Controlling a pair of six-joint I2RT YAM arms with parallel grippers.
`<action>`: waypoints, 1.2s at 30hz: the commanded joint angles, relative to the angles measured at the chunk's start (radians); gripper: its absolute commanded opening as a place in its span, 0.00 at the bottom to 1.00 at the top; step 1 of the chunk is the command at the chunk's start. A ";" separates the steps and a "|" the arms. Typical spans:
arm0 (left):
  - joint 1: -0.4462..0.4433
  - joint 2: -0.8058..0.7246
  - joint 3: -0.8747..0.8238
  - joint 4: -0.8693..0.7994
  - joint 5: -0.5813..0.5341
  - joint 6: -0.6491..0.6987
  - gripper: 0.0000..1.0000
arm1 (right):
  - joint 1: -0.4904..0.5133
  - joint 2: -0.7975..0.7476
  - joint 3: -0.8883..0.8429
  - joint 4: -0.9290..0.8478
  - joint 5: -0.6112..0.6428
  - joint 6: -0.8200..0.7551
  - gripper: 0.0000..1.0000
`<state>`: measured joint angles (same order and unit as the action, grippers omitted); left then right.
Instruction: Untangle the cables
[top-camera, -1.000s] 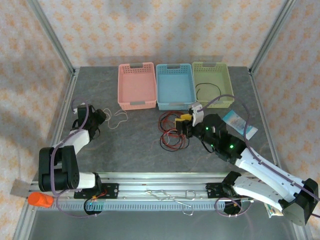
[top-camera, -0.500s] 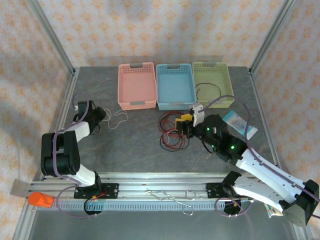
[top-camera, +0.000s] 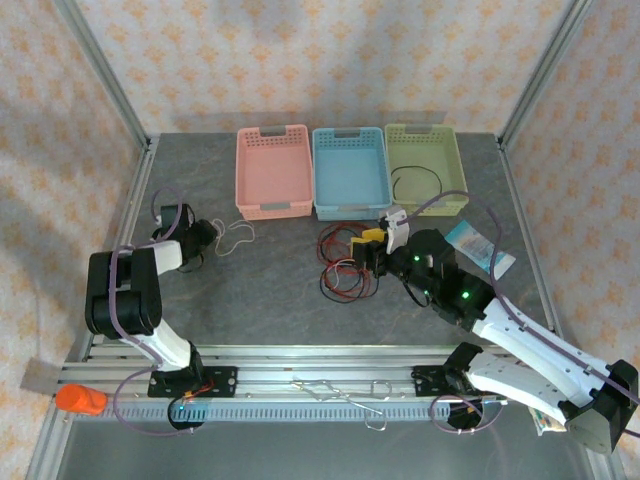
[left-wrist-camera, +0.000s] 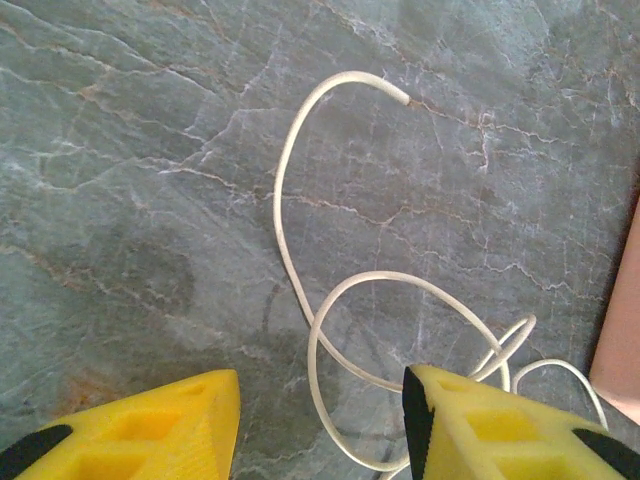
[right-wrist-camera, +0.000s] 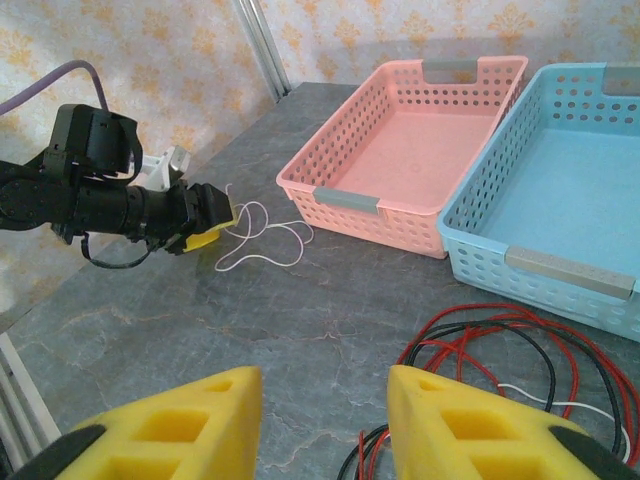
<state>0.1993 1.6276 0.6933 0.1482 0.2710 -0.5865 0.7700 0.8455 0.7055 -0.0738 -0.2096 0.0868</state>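
A thin white cable (left-wrist-camera: 330, 330) lies in loose loops on the grey table, left of the pink basket; the same white cable (top-camera: 236, 237) shows from above. My left gripper (left-wrist-camera: 320, 425) hangs low over it, open, with one loop on the table between the yellow fingers and no grip on it. From the right wrist, the left gripper (right-wrist-camera: 205, 225) sits beside that white cable (right-wrist-camera: 262, 235). A red and black tangle of cables (top-camera: 345, 265) lies mid-table. My right gripper (right-wrist-camera: 325, 420) stands open high over the right edge of this tangle (right-wrist-camera: 520, 350), holding nothing.
Pink basket (top-camera: 246, 172), blue basket (top-camera: 322, 172) and green basket (top-camera: 455, 165) line the far side; a black cable (top-camera: 418, 180) lies in the green one. A clear packet (top-camera: 480, 250) rests at the right. An orange object (top-camera: 80, 400) sits by the near rail.
The left arm has swung its elbow away from the near edge, and its gripper has come down and shifted slightly right toward the white cable. The right arm has stayed still.
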 joint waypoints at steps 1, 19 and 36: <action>0.011 0.033 0.029 0.051 0.034 -0.006 0.46 | 0.007 -0.013 -0.009 0.014 -0.010 0.014 0.38; -0.013 -0.247 -0.036 0.125 0.084 0.065 0.00 | 0.008 -0.050 -0.036 0.088 0.121 0.094 0.39; -0.359 -0.711 0.029 0.054 0.320 0.265 0.00 | 0.071 0.109 0.012 0.446 -0.032 0.215 0.66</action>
<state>-0.0998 0.9520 0.6823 0.2306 0.5690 -0.3725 0.7967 0.9237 0.6613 0.2546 -0.2199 0.2737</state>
